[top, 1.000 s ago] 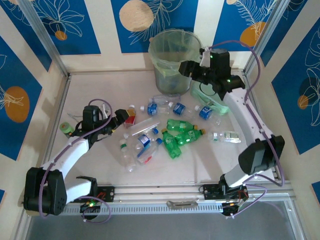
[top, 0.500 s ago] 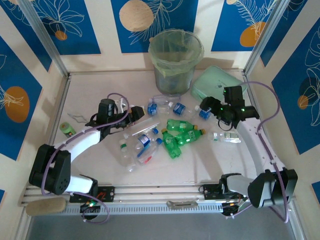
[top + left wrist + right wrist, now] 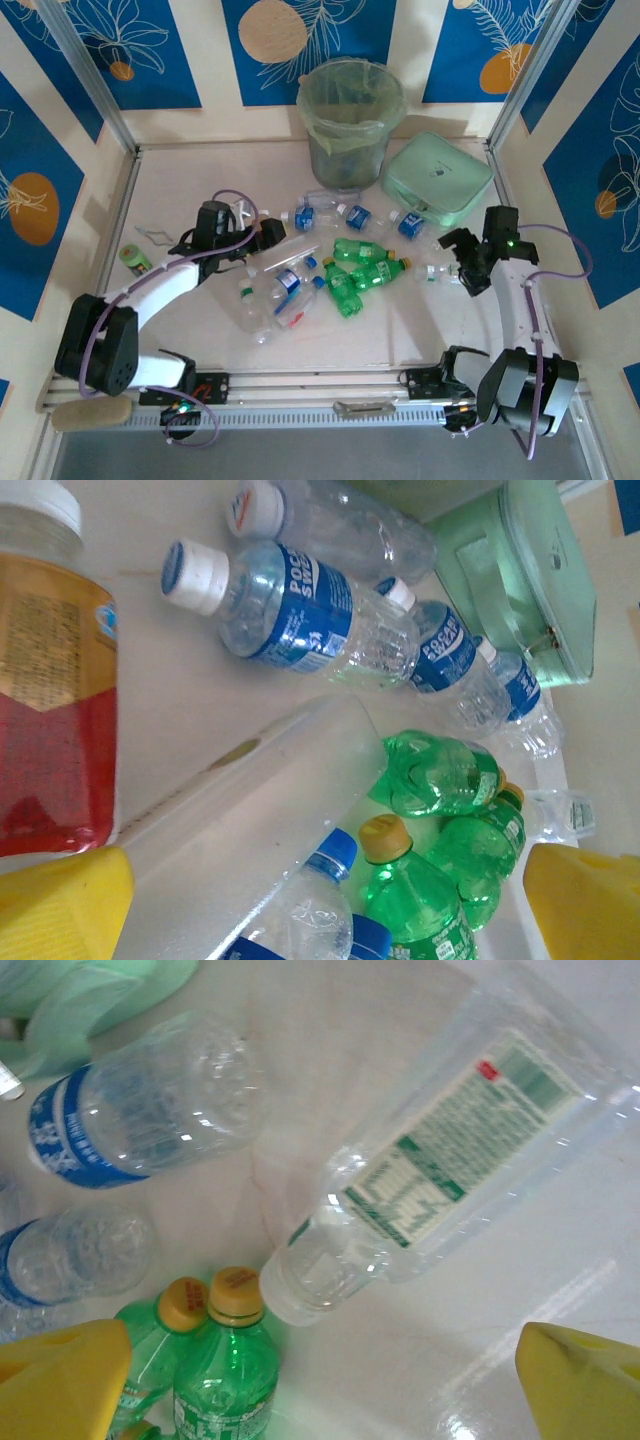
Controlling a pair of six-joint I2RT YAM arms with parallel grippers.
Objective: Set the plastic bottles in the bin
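1. Many plastic bottles (image 3: pixel 362 268) lay loose on the counter (image 3: pixel 200 180), just near of the far bin (image 3: pixel 340 165); most of the job looked undone.
2. Left fingers (image 3: pixel 60 905) stood wide and empty above the bottles.
3. Right fingers (image 3: pixel 585 1380) stood wide and empty above a clear bottle (image 3: pixel 440 1175).

Looking like robot lab cell: aluminium posts (image 3: pixel 88 75) and blue printed panels (image 3: pixel 150 50) enclosing white table (image 3: pixel 190 175), rail (image 3: pixel 320 383) carrying arm bases (image 3: pixel 440 382).

glossy clear plastic bottles (image 3: pixel 440 1180), smooth shiny tabletop (image 3: pixel 480 1340).
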